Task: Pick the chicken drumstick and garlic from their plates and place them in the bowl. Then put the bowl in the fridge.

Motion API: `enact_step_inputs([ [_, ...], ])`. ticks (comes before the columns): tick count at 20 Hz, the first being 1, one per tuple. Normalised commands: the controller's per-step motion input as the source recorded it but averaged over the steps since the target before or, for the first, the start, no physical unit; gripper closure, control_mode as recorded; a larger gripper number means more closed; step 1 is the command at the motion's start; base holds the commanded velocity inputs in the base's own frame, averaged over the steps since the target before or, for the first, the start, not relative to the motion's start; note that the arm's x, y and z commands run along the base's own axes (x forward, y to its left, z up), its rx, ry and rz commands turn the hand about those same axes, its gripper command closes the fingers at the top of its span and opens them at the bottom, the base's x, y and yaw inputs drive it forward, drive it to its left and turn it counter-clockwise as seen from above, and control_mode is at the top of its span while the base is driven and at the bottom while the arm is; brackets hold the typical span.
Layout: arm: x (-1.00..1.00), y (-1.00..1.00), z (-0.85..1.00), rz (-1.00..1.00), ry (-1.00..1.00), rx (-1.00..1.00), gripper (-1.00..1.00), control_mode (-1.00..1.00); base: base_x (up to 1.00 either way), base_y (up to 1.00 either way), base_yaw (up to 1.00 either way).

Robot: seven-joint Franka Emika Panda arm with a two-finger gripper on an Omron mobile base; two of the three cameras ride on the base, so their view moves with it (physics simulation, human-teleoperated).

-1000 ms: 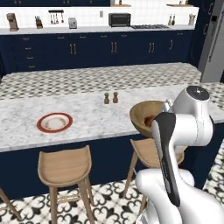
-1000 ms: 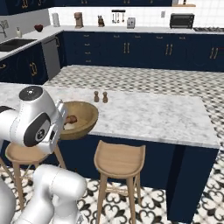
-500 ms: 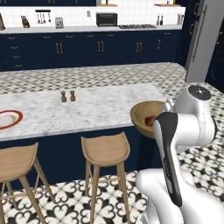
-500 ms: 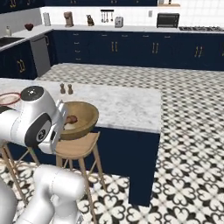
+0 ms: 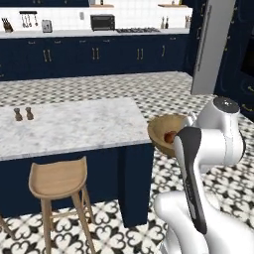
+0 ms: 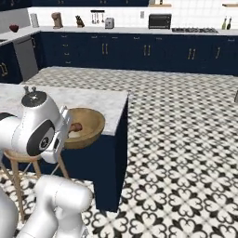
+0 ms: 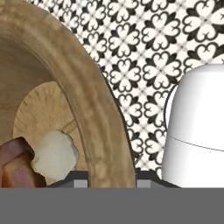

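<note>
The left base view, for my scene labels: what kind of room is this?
A home kitchen, rendered: a marble-topped island with a wooden stool, navy cabinets along the back wall, and a toaster oven on the counter.

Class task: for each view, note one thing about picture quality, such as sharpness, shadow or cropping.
Left base view: the bowl is soft-edged and half hidden by the arm. Right base view: even light, with soft shade under the bowl. Hand view: the bowl's rim is cropped and blurry, while the garlic and drumstick look blocky.
</note>
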Motion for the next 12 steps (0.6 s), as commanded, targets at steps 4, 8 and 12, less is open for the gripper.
enact_step_inputs([
  [4, 0.0, 0.0, 0.0, 0.0, 0.0, 0.0, 1.0, 1.0, 0.42, -1.0, -0.02],
  [8, 0.0, 0.0, 0.0, 0.0, 0.0, 0.0, 1.0, 1.0, 0.48, -1.0, -0.03],
  [12, 0.0, 0.0, 0.0, 0.0, 0.0, 0.0, 1.0, 1.0, 0.65, -1.0, 0.0],
])
